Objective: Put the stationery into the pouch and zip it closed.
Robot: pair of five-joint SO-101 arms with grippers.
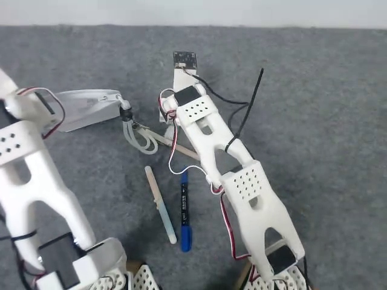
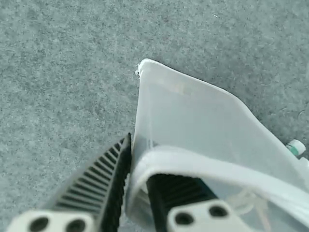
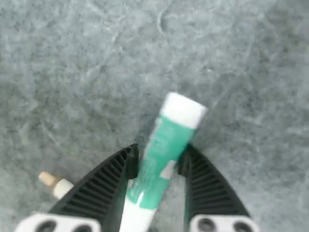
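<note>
The translucent white pouch (image 1: 84,107) lies at the left, its mouth towards the middle of the table. My left gripper (image 2: 140,159) is shut on the pouch (image 2: 193,116) rim, one finger inside and one outside. Between the fingers of my right gripper (image 3: 159,150) is a green and white stick (image 3: 166,140), lying on the grey mat. The right arm (image 1: 196,109) stands beside the pouch's zipper pull (image 1: 125,112). On the mat lie a beige pen (image 1: 172,145), a pale pen (image 1: 160,205) and a blue pen (image 1: 184,211).
A white cord loop (image 1: 139,139) hangs from the zipper end. A black cable (image 1: 251,99) trails behind the right arm. The grey mat (image 1: 320,121) stretches open to the right. The beige pen's tip (image 3: 52,181) lies close by the right gripper.
</note>
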